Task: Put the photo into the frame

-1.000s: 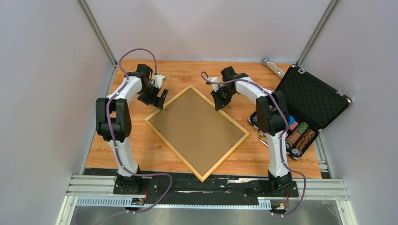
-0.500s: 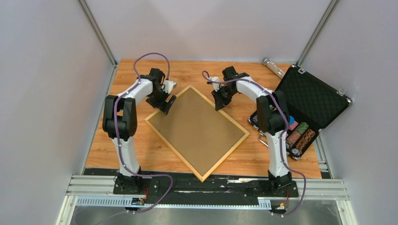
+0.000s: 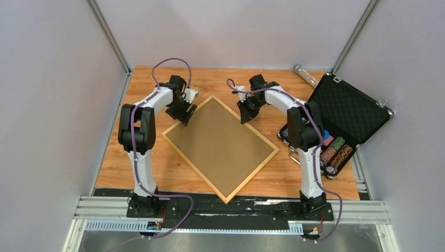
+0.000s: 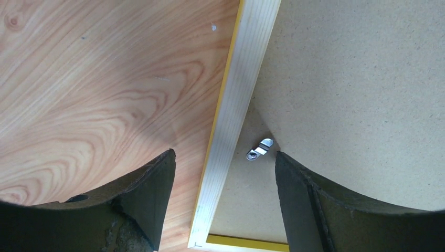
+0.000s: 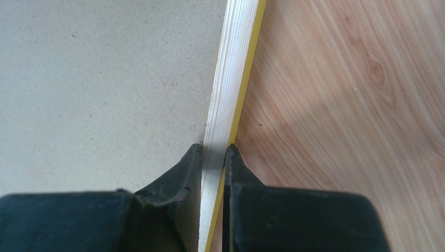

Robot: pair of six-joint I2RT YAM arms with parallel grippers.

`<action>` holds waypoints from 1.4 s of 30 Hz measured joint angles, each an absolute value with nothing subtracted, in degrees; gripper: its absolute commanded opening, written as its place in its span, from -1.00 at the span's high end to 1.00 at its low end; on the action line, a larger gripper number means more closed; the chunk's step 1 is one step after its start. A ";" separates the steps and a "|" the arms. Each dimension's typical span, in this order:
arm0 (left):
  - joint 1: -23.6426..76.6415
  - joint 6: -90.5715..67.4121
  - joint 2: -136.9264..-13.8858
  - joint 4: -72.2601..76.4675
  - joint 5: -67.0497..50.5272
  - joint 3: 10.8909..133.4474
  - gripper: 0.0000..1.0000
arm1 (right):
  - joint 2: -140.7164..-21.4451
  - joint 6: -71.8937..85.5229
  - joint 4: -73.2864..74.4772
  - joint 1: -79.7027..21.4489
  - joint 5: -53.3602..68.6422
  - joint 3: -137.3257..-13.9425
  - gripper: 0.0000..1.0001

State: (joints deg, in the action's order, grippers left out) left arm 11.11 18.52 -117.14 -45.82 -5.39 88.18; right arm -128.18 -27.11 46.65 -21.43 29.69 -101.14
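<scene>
Now, with right hand (image 5: 214,151) pinching the frame (image 5: 239,63) rail, centre spread left hand (image 4: 224,155) astride the other rail, clear of clip (image 4: 261,148), then squeeze.

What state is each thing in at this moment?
Thin yellow wooden picture frame, lying face down on the wooden table.
Brown backing board, facing up inside the frame.
Black foam-lined case, lid open.
Left gripper, jaws open astride the frame's rail.
Right gripper, jaws shut on the frame's rail.
</scene>
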 measured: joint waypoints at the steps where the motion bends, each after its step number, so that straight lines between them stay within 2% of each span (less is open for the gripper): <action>1: 11.14 18.48 -117.27 -45.82 -5.41 88.38 -0.54 | -128.18 -27.09 46.57 -21.41 29.74 -101.08 1.00; 8: 11.14 18.04 -118.02 -45.82 -5.50 89.38 -0.46 | -128.11 -26.94 46.24 -21.26 30.13 -100.79 1.00; 24: 11.20 15.62 -119.55 -45.43 -5.69 91.57 -0.01 | -127.39 -26.59 44.66 -21.21 30.28 -99.35 1.00; 42: 11.07 11.38 -119.57 -44.69 -2.94 91.66 0.14 | -127.11 -26.20 43.92 -21.17 30.35 -98.72 1.00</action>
